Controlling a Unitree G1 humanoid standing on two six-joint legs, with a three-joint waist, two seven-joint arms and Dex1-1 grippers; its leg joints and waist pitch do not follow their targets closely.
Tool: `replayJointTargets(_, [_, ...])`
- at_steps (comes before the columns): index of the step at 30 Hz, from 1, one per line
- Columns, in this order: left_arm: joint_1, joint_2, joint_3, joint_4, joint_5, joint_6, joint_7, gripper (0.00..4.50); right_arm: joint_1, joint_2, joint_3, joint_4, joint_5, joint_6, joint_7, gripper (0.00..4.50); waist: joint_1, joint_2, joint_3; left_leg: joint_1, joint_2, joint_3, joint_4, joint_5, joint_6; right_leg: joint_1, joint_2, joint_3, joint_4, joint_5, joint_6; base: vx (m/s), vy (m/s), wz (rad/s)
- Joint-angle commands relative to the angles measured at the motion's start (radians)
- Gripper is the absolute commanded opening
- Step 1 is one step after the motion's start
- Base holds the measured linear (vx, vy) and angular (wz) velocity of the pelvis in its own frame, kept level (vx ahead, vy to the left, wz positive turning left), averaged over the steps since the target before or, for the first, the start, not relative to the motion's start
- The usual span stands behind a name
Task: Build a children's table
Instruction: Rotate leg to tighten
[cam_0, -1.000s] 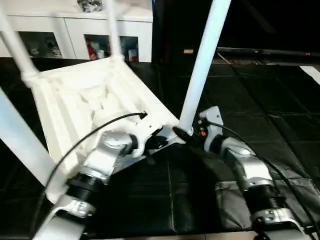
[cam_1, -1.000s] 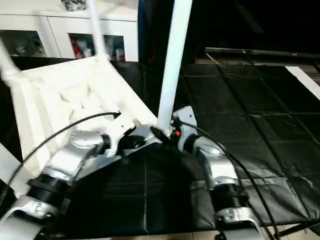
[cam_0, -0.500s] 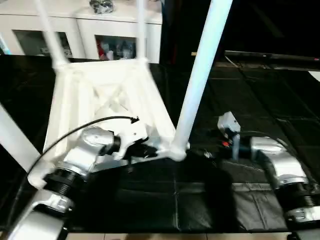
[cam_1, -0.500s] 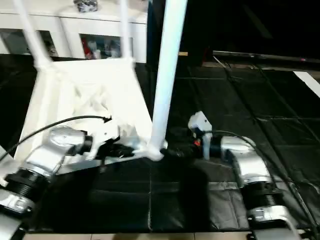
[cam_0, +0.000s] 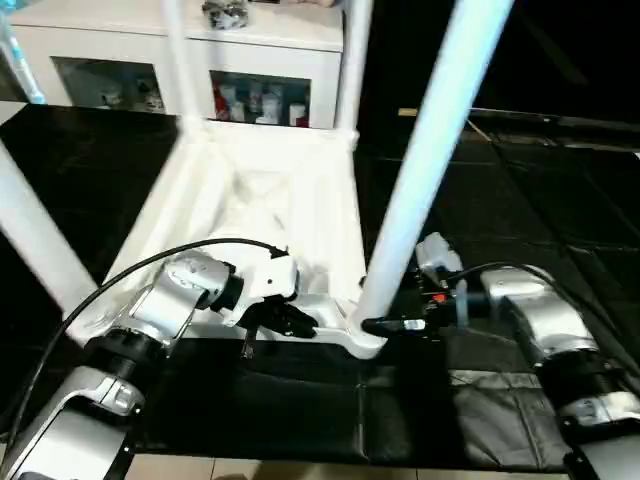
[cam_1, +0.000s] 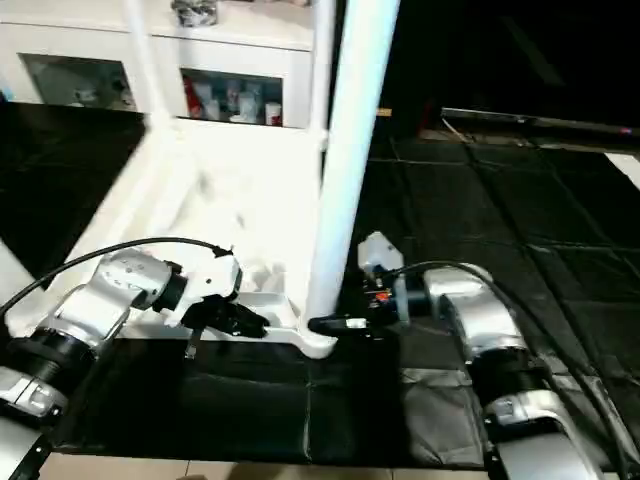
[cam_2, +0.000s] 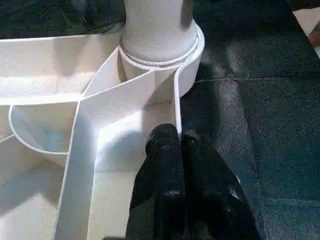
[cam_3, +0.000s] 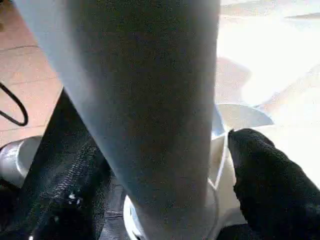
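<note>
upside down on the black floor mat (cam_0: 520, 200), the children's table (cam_0: 270, 200), ribbed underside up and all four legs standing in the corner sockets. behind it, a white cabinet (cam_0: 150, 70) with glass doors.

far left, cut by the picture's edge, one leg (cam_0: 35, 240) in the near left socket. further back, two thinner-looking legs (cam_0: 175, 60) rising from the far corners. left of middle, the left gripper (cam_0: 290, 320) at the near rim of the top, fingers (cam_2: 167, 165) pressed together with the tips against the thin outer wall, beside the near right socket (cam_2: 190, 60); seen from the wrist, one finger inside the wall and one outside, so apparently pinching that wall edge, though hard to tell whether anything sits between the tips. a black cable (cam_0: 150, 265) arching over the silver forearm.

right of middle, the near right leg (cam_0: 430, 150), thick and tall, seated upright in its socket. just right of its base, the right gripper (cam_0: 385, 325), pointing level toward the socket, jaws spread either side of the leg's foot: one finger (cam_3: 265, 175) near the socket wall, the other on the opposite side of the tube, contact not clear.
</note>
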Motion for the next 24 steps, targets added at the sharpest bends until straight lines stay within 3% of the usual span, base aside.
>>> replayJointTargets(1, [-0.012,-0.015,-0.042,-0.002,0.012,-0.022,-0.03,0.0,-0.014,-0.007,0.014,0.007,-0.005,-0.011,0.028,3.26,-0.006,0.001,-0.062,0.006,0.016,0.008,-0.068,-0.189,0.036,0.053,-0.048,0.048,-0.054,-0.206,-0.227,0.0,0.0,0.0])
replayJointTargets(12, [-0.008,-0.011,-0.04,0.005,0.012,-0.03,-0.029,0.0,-0.03,-0.008,0.028,0.046,-0.002,-0.017,0.079,2.31,-0.005,-0.007,-0.061,0.005,0.017,0.01,-0.067,-0.167,0.045,0.052,-0.049,0.048,-0.052,-0.21,-0.223,0.0,0.0,0.0])
replayJointTargets(21, [0.006,-0.031,-0.003,-0.001,0.008,0.047,0.065,0.0,-0.015,0.017,0.017,0.044,0.015,-0.006,0.057,2.12,-0.002,-0.007,-0.059,0.006,0.017,0.01,-0.067,-0.177,0.043,0.051,-0.051,0.048,-0.055,-0.243,-0.215,0.0,0.0,0.0])
replayJointTargets(22, [0.016,-0.045,0.016,-0.019,0.004,0.084,0.116,0.0,-0.002,0.029,0.006,0.035,0.009,0.002,-0.005,2.12,0.0,0.001,-0.057,0.007,0.017,0.009,-0.069,-0.195,0.036,0.049,-0.052,0.049,-0.06,-0.271,-0.209,0.0,0.0,0.0])
replayJointTargets(24, [0.03,-0.062,0.035,-0.045,0.003,0.119,0.172,0.0,0.016,0.044,-0.006,0.021,0.006,0.002,-0.064,2.11,-0.005,-0.001,-0.053,0.006,0.017,0.006,-0.073,-0.227,0.019,0.049,-0.053,0.049,-0.065,-0.308,-0.195,0.0,0.0,0.0])
